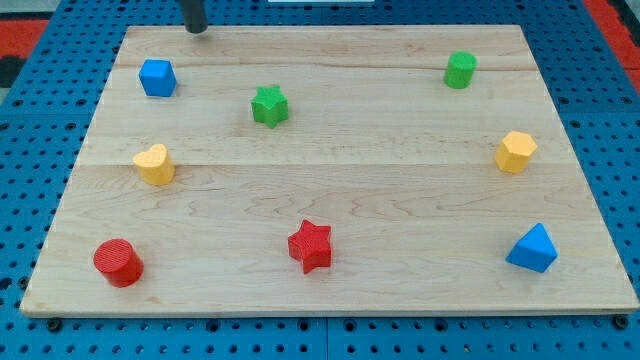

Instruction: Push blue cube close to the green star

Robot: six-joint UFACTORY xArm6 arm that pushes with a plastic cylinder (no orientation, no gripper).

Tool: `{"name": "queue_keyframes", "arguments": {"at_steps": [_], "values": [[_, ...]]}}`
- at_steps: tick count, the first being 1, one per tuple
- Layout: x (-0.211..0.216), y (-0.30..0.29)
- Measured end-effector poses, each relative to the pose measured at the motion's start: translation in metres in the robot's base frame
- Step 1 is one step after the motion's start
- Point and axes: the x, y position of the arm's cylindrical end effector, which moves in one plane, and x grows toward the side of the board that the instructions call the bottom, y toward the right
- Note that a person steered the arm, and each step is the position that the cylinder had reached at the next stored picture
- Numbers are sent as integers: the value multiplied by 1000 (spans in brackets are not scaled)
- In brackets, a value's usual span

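No readable text, labels or numbers appear anywhere.

The dark rod is cut off by the view's top edge, so only its short lower part shows, ending in my tip at the far left of the wooden board. The arm above it can't be seen at all. The blue pegboard under the board runs off all 4 edges of the view.
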Motion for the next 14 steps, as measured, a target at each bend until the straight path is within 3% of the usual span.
{"name": "queue_keyframes", "arguments": {"at_steps": [1, 3, 5, 7, 10, 12, 14], "values": [[7, -88], [12, -103], [114, -99], [159, -99], [148, -28], [148, -15], [149, -63]]}}
